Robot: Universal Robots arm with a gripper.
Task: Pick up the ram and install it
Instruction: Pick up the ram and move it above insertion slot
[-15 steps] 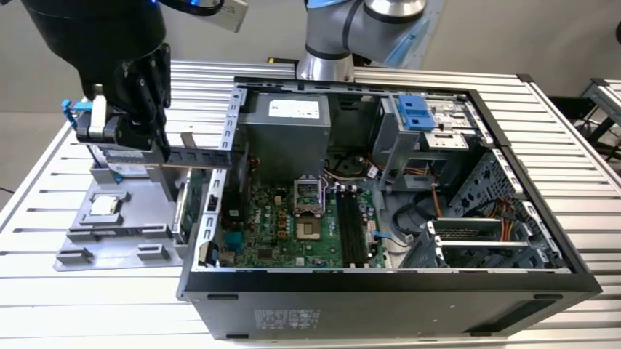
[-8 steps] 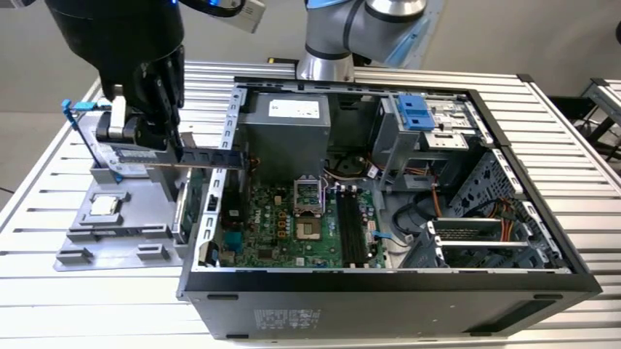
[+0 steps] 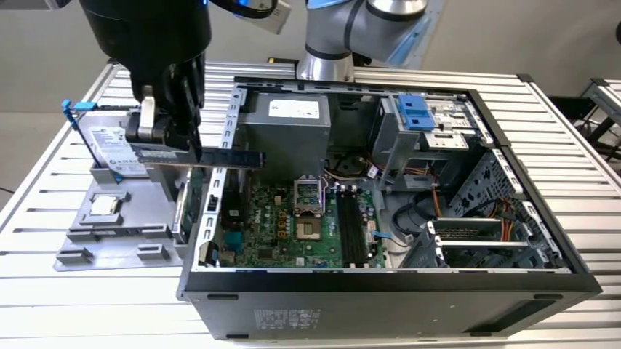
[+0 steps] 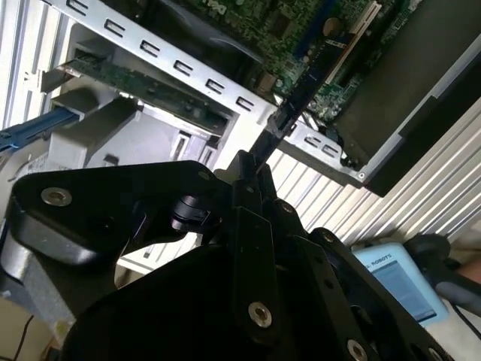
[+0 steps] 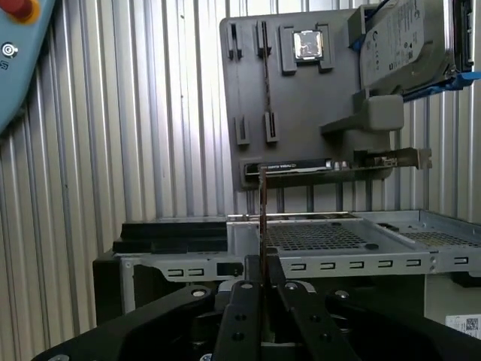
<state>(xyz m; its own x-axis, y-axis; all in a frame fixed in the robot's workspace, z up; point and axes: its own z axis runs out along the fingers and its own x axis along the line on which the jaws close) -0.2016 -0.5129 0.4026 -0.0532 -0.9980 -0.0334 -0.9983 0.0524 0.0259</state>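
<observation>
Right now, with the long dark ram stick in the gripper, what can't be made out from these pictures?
Exterior view: the black gripper covers the held end of the long, thin dark ram.
First wrist view: the ram stands edge-on, chips unseen.
Exterior view: the motherboard's long black slots are too small to judge their latches.

exterior view high; wrist views along ram (image 5: 262,210)

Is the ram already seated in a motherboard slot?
No: in the exterior view the gripper holds the ram in the air over the computer case side wall.
</observation>
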